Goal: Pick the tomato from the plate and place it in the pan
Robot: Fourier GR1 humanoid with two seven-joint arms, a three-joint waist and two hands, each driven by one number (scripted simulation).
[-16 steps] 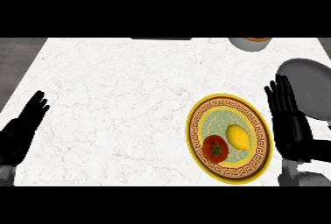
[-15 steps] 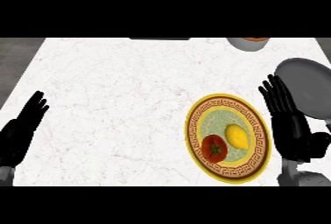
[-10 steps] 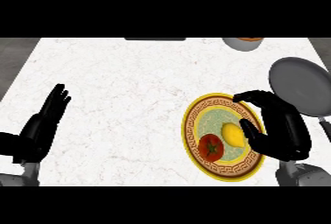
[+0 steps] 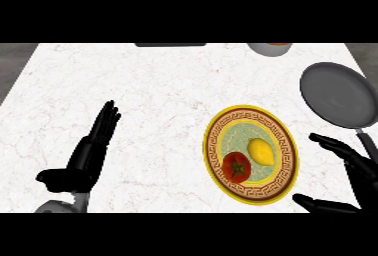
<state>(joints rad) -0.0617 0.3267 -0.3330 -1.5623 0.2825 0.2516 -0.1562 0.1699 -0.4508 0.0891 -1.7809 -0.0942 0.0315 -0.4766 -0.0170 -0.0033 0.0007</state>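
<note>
head view | right hand has pulled back off the plate to its right, fingers spread, holding nothing; left hand rests open, left of plate | tomato still on plate; pan up-right of plate | grasp still to make

Tomato beside lemon on plate

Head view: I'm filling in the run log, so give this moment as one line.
tomato on plate beside lemon | right hand open, right of plate | left hand open, resting at left | pan at upper right
</note>
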